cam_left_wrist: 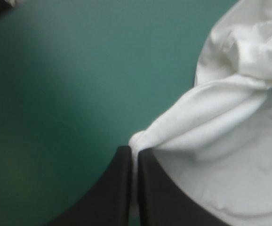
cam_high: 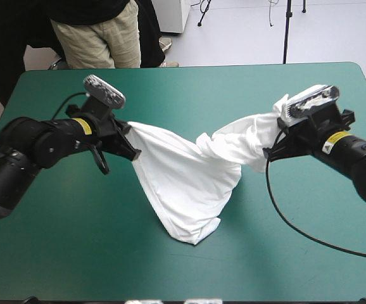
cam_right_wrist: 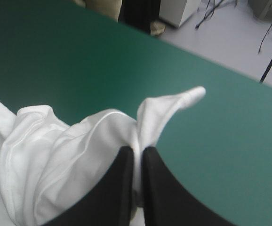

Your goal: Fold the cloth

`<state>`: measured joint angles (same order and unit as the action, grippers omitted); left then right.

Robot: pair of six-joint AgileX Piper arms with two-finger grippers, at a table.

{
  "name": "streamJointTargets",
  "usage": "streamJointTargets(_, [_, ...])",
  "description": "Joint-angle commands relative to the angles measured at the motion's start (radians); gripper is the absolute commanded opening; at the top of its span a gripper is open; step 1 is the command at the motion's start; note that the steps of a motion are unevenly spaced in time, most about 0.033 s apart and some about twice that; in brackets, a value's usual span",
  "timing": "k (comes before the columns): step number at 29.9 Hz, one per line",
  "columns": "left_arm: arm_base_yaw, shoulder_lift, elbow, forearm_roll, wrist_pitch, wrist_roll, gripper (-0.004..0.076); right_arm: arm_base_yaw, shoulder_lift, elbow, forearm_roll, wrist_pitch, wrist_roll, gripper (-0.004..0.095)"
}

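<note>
The white T-shirt hangs lifted between both arms over the middle of the table, twisted along its upper edge, its lowest corner touching the teal-green cover. My left gripper is shut on the shirt's left end; in its wrist view a pinch of the T-shirt sits in my left gripper. My right gripper is shut on the shirt's right end. In that wrist view the T-shirt runs into my right gripper, with a small tip of fabric sticking up past the fingers.
Bare teal-green cover surrounds the hanging shirt on all sides. The table's far edge lies beyond the right gripper.
</note>
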<state>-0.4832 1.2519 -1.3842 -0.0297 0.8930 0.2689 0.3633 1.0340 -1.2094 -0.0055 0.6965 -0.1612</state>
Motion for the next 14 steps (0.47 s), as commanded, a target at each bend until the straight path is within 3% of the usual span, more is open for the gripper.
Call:
streamJointTargets(1, [0.004,-0.054,-0.182,0.055,-0.048,-0.009,-0.0017,-0.004,-0.023,-0.171,-0.016,-0.043,-0.060,-0.0013])
streamJointTargets(14, [0.004,-0.054,-0.762,0.131,-0.036,0.075,-0.0017,-0.002,-0.023,-0.692,-0.014,0.049,-0.175,-0.0013])
